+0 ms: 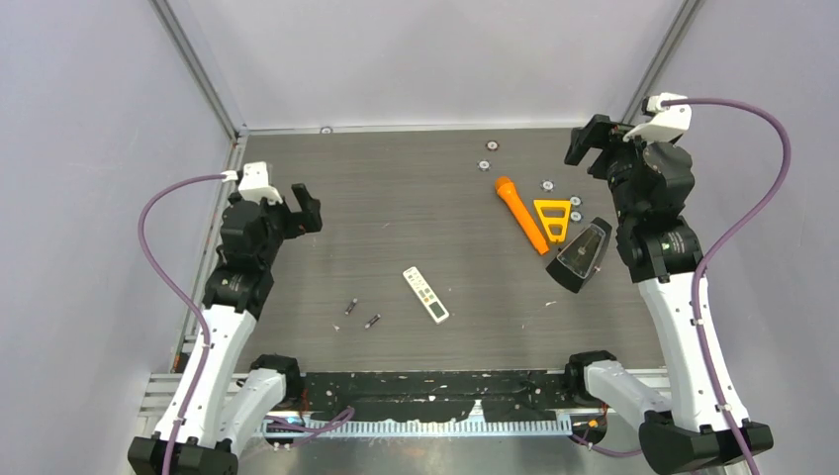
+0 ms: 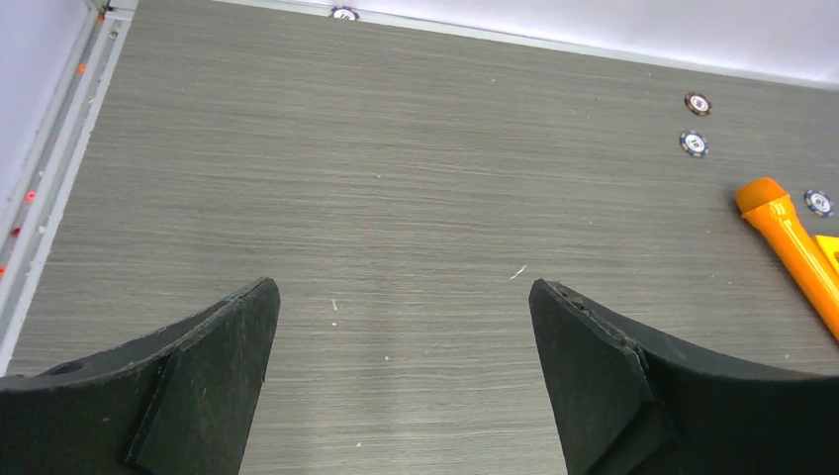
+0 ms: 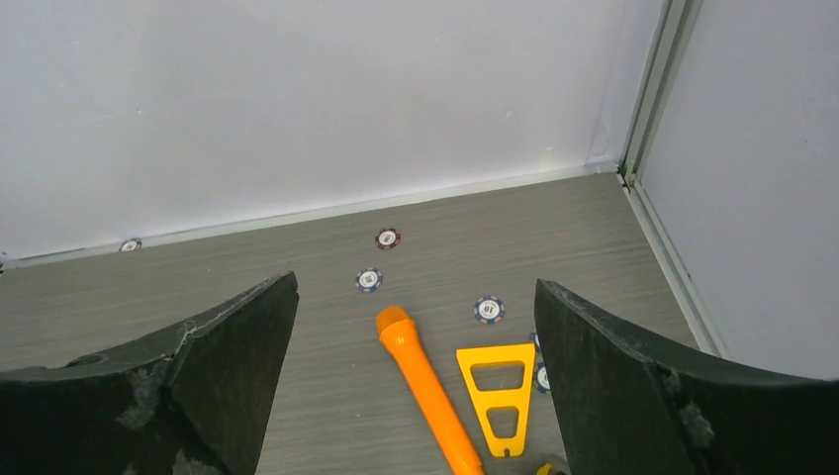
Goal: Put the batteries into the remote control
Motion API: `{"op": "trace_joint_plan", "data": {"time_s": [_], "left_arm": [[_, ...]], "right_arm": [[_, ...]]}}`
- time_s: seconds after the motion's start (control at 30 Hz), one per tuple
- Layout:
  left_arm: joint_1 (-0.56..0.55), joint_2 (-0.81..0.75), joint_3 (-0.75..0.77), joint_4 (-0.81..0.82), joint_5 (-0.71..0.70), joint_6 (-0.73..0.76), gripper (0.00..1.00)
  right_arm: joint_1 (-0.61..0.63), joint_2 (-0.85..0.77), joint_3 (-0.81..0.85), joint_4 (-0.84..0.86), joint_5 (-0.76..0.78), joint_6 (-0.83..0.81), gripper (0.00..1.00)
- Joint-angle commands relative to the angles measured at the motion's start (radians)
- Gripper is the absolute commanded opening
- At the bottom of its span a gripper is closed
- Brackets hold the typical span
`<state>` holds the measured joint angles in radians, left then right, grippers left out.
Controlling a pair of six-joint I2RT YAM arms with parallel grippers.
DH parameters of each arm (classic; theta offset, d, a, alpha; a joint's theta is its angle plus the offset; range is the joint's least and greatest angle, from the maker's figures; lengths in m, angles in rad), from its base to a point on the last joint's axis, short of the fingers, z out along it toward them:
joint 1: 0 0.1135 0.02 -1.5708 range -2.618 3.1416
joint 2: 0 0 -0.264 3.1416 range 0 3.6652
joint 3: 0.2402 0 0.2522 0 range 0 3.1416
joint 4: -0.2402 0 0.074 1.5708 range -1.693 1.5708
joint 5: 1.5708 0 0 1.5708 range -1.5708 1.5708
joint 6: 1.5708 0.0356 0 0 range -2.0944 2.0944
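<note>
The surface (image 2: 396, 198) looks like matt grey wood-grain laminate. The orange flashlight (image 3: 427, 391) is smooth, glossy plastic. The left pincer (image 2: 401, 292) has matt black, rough-edged fingers (image 2: 198, 386).

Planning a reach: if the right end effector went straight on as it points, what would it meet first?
Likely the white wall at the back of the grey wood-grain table; depth is unclear.

Illumination is bright, even and diffuse; shadows on the table (image 1: 396, 198) are soft. All views are sharp, without glare.
</note>
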<state>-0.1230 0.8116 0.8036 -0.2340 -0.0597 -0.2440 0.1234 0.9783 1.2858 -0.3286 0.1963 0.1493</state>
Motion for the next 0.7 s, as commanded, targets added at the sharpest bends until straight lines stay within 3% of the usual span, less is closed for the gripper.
{"op": "trace_joint_plan", "data": {"time_s": [0.0, 0.2, 0.47, 0.6, 0.67], "left_arm": [[-0.004, -0.013, -0.032, 0.110, -0.027, -0.078, 1.00], [-0.016, 0.024, -0.107, 0.119, -0.081, -0.252, 1.00], [-0.018, 0.036, -0.192, 0.261, 0.209, -0.206, 1.00], [-0.031, 0.020, -0.197, 0.192, 0.182, -0.246, 1.00], [-0.031, 0.011, -0.197, 0.138, 0.172, -0.293, 1.00]], "right_arm": [[-0.001, -0.051, -0.057, 0.152, -0.016, 0.010, 0.95], [0.000, -0.016, 0.005, 0.095, -0.079, 0.031, 1.00], [0.004, 0.075, 0.098, -0.076, -0.291, -0.012, 0.99], [0.122, 0.118, 0.100, -0.132, -0.285, -0.057, 0.95], [0.281, 0.153, 0.092, -0.159, -0.218, -0.067, 0.95]]}}
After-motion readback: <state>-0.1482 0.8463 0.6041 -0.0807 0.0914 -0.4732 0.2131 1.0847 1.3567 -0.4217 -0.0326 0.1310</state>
